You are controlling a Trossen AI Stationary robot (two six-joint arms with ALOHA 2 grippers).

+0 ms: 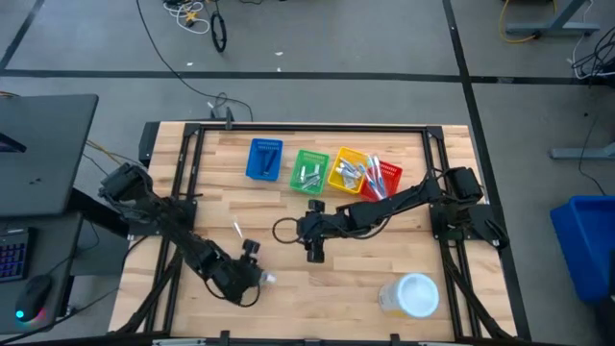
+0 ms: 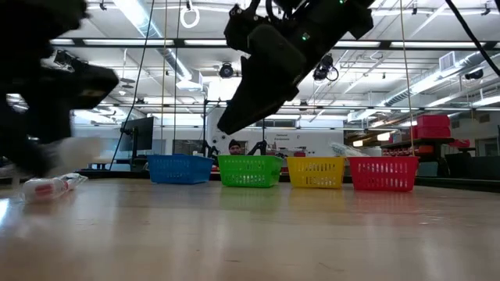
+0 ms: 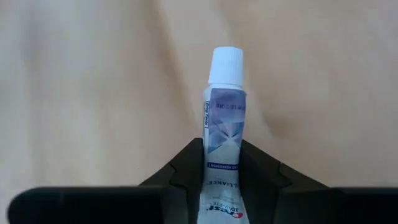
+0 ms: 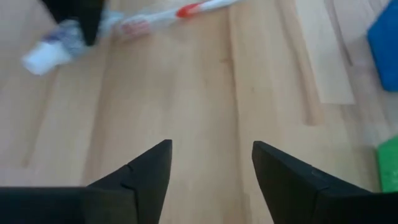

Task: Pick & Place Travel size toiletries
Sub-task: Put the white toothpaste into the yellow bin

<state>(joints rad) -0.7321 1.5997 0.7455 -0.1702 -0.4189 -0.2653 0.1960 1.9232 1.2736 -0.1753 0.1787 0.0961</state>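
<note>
My left gripper [image 1: 256, 279] is near the table's near-left part, shut on a small white tube [image 3: 222, 124] with blue print and a white cap [image 3: 225, 65]. A wrapped toothbrush with red marks [image 1: 236, 231] lies flat on the wood just beyond it and also shows as the toothbrush [image 4: 168, 17] in the right wrist view. My right gripper [image 4: 211, 155] is open and hangs above the table's middle [image 1: 314, 250], touching nothing. More toiletries lie in the green basket [image 1: 309, 171], yellow basket [image 1: 348, 171] and red basket [image 1: 384, 178]. My left gripper pinches the tube's body [image 3: 222, 163] between its two fingers [image 3: 186, 169], below the printed band. The capped end sticks out past the fingertips. In the low view the white tube [image 2: 78, 152] shows as a blur above the tabletop, so it appears lifted clear.
Four baskets stand in a row at the far edge, the blue basket [image 1: 264, 159] leftmost. A large round translucent white container [image 1: 415, 293] sits near the near-right corner. Bare wood [image 1: 346, 288] lies between the two arms.
</note>
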